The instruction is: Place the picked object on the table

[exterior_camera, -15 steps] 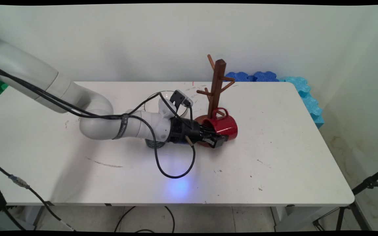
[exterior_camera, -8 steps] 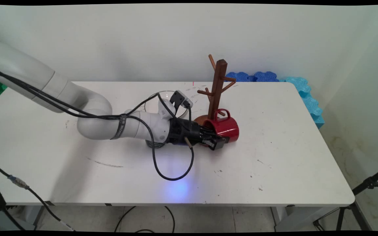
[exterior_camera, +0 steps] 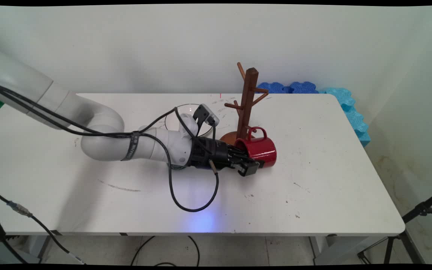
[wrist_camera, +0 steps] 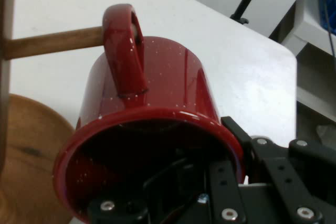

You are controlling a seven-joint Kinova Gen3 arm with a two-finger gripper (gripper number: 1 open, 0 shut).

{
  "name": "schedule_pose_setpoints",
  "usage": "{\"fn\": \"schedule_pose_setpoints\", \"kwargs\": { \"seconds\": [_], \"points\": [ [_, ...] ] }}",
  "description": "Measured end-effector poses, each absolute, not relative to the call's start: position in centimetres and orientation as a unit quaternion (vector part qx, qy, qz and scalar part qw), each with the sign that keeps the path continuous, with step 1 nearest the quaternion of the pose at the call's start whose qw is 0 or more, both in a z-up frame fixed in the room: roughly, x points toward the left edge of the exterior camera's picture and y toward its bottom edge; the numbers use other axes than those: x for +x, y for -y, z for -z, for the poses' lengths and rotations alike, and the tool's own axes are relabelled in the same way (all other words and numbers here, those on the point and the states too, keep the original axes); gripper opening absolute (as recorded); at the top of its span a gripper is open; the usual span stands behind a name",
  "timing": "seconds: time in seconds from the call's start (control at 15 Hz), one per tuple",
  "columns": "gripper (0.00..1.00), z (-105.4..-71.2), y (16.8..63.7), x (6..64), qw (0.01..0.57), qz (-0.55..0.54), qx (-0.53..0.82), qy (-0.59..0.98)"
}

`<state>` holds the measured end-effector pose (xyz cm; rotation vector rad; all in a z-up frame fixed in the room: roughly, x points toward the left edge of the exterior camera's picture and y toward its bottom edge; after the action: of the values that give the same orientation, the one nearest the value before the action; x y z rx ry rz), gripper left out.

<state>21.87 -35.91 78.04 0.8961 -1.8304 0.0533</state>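
A white table (exterior_camera: 313,195) stands against a plain wall, with blue foam pieces (exterior_camera: 347,108) at its far right edge. We find the gripper (exterior_camera: 253,165) clamped on the rim of a red mug (exterior_camera: 261,150), one finger inside and one outside. The mug is held sideways off the table, just beside a wooden mug tree (exterior_camera: 248,101). Its handle (wrist_camera: 126,51) meets a low peg (wrist_camera: 52,43); whether the peg is through it we cannot tell. We count one mug, one tree, and one clear dish (exterior_camera: 178,112) behind the arm.
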Motion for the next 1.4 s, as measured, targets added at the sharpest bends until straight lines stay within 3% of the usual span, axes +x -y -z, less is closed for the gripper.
{"fn": "schedule_pose_setpoints", "kwargs": {
  "seconds": [0.67, 1.4],
  "points": [
    [0.0, -80.7, 33.8, 22.2, 0.539, -0.013, 0.343, 0.769],
    [0.0, -84.8, 32.5, 24.7, 0.517, -0.02, 0.308, 0.798]
  ]
}}
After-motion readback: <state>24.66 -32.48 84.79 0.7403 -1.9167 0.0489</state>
